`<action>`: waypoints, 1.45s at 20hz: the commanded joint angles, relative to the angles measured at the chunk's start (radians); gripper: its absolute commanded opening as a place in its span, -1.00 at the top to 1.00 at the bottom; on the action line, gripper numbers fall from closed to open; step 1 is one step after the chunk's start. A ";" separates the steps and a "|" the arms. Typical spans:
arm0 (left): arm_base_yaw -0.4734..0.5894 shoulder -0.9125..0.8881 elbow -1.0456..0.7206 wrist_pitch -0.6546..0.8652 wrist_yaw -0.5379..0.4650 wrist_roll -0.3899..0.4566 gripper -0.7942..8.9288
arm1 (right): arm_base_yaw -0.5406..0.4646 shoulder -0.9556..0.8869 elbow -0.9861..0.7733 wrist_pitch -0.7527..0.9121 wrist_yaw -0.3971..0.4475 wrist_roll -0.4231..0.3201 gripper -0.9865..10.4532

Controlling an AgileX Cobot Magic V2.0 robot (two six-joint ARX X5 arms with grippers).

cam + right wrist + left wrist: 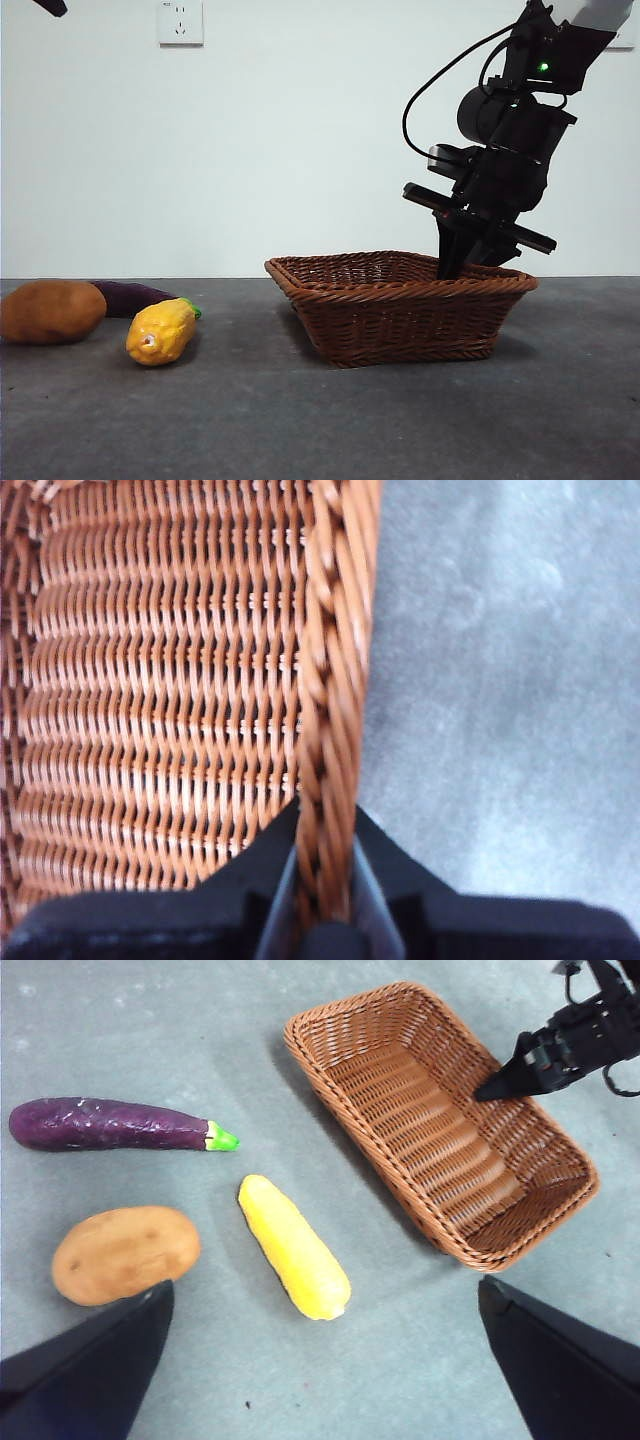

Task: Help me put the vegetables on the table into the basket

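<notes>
Right wrist view: right pincer (pixel 325 905) clamped on basket (pixel 335 680) rim. Left pincer (pixel 320 1360) spread wide, hovering above potato (pixel 125 1253), corn (pixel 293 1247), eggplant (pixel 110 1124) on tabletop (pixel 400 1360).

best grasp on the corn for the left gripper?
Grip the corn across its thick middle, coming from above. It lies flat on the table, clear of the potato and eggplant, so open jaws should fit either side. The left gripper hovers open above.

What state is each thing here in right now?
potato: lying on the table, untouched.
corn: lying on the table.
eggplant: lying on the table.
basket: upright, empty.
right gripper: shut on the basket rim.
left gripper: open, above the table.
</notes>
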 commanded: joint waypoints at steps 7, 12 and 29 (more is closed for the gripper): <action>-0.002 0.022 0.001 0.004 -0.003 -0.016 -0.52 | 0.002 -0.325 -0.002 -0.063 -0.010 -0.025 0.85; -0.103 0.146 0.001 0.050 -0.038 -0.099 -0.52 | 0.002 -0.610 -0.002 -0.187 0.024 -0.068 0.85; -0.314 0.810 0.259 0.010 -0.311 -0.314 -0.52 | 0.002 -0.856 -0.002 -0.367 0.043 -0.143 0.85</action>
